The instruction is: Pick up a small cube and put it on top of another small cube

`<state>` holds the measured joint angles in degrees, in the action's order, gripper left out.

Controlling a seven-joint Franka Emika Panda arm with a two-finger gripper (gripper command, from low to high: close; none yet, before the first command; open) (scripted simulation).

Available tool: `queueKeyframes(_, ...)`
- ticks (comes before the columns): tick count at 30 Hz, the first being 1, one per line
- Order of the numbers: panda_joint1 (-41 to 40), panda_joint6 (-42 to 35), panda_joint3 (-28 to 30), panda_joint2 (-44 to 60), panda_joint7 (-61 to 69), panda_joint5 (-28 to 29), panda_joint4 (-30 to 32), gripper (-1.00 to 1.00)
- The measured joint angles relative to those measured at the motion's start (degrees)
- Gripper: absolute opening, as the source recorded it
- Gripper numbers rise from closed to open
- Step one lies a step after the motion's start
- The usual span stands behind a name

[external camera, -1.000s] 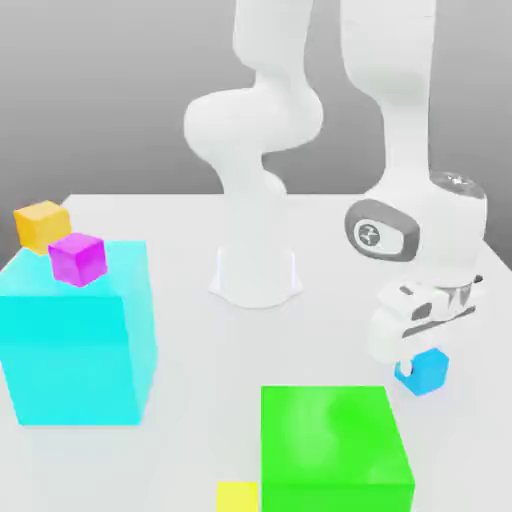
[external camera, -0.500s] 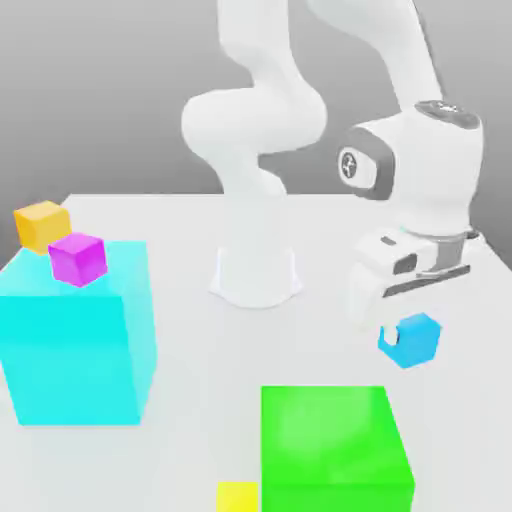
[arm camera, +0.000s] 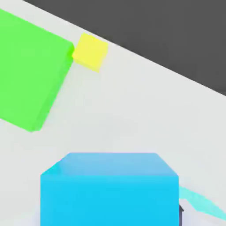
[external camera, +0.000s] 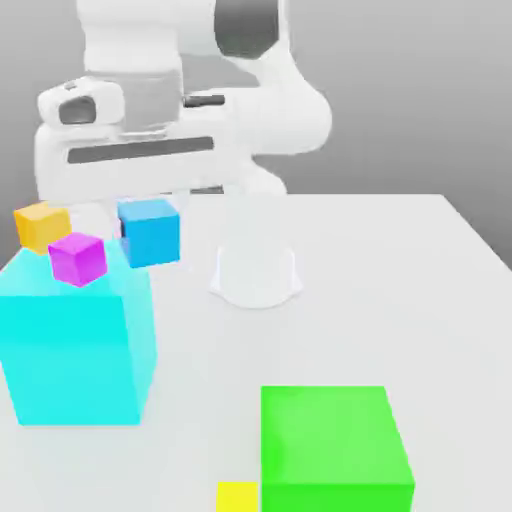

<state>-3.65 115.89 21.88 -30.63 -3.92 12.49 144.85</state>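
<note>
I am carrying the small sky-blue cube (external camera: 150, 232) in the hand (external camera: 150, 205), which is reaching in from above it at the exterior view's left. The cube is hanging clear of everything, well above the counter (external camera: 380, 290), so I am judging the hand to be closed on it, though the fingers themselves are not something I can make out. In the hand view the same cube (arm camera: 110, 190) is sitting right under the camera, with the counter, the green block (arm camera: 31, 66) and the small yellow cube (arm camera: 90, 52) far below.

What I am watching now is the offset to the target. The small magenta cube (external camera: 77, 258) is resting on the top of the big cyan block (external camera: 75, 340), and the small orange cube (external camera: 42, 226) is sitting just behind it. My carried cube is lying toward the exterior view's right of the magenta one and slightly higher, close beside it but not yet over it. I am judging the next move as a short shift toward the exterior view's left, then a gentle lowering. The magenta cube is looking turned relative to mine, so I am expecting a corner mismatch on landing.
</note>
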Motion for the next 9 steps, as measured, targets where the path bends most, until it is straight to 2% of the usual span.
queueKeyframes(2, -2.3, -1.5, 2.7, -1.4, 3.4, 1.5, -0.2, -1.00)
queueKeyframes(5, -3.1, 4.1, 4.7, 0.5, 4.5, 2.4, 3.6, -1.00)
queueKeyframes(6, -3.2, 5.8, 5.1, 1.1, 4.7, 2.5, 4.7, 1.00)
queueKeyframes(9, -3.2, 5.8, 5.1, 1.1, 4.7, 2.5, 4.7, 1.00)
